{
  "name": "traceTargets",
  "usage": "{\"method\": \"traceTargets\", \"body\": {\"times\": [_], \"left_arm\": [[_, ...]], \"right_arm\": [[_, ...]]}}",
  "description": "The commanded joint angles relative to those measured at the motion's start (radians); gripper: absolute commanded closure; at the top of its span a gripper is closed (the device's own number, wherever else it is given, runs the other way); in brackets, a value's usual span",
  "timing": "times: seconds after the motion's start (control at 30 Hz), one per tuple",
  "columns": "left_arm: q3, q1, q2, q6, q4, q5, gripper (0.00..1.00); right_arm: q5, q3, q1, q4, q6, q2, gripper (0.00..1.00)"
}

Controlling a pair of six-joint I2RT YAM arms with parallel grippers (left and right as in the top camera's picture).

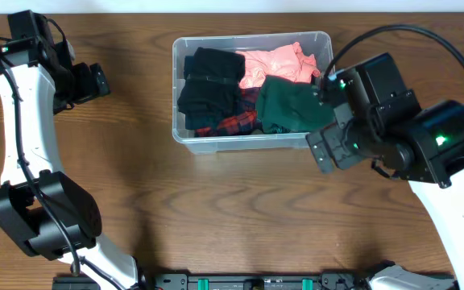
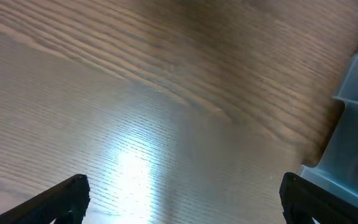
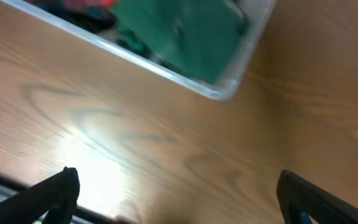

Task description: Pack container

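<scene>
Container [image 1: 175,97] full of clothes [image 1: 284,105]. The right gripper [image 3: 178,196] is at its 4 o'clock and the left gripper [image 2: 185,199] at 9, both spread wide and empty. Likely best: tuck clothes below the rim.

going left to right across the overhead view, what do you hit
left end effector → container, left wall first → black garment inside it → green garment inside it → right arm
</scene>
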Motion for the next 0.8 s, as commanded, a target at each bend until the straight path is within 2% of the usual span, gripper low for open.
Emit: {"method": "traceTargets", "body": {"times": [0.0,0.1,0.23,0.37,0.53,0.77], "left_arm": [[-0.006,0.002,-0.001,0.002,-0.001,-0.001,0.02],[-0.006,0.002,-0.001,0.002,-0.001,-0.001,0.02],[-0.006,0.002,-0.001,0.002,-0.001,-0.001,0.02],[-0.006,0.002,-0.001,0.002,-0.001,-0.001,0.02],[-0.006,0.002,-0.001,0.002,-0.001,-0.001,0.02],[-0.006,0.002,-0.001,0.002,-0.001,-0.001,0.02]], "right_arm": [[0.109,-0.022,-0.031,0.062,0.003,-0.053,0.01],[0.062,-0.108,-0.091,0.248,0.003,-0.155,0.01],[-0.047,-0.352,-0.234,0.548,-0.005,-0.357,0.01],[-0.174,-0.656,-0.38,0.797,-0.133,-0.579,0.01],[-0.191,-0.962,-0.495,0.956,-0.169,-0.816,0.01],[-0.192,-1.351,-0.521,1.236,-0.156,-1.052,0.01]]}}
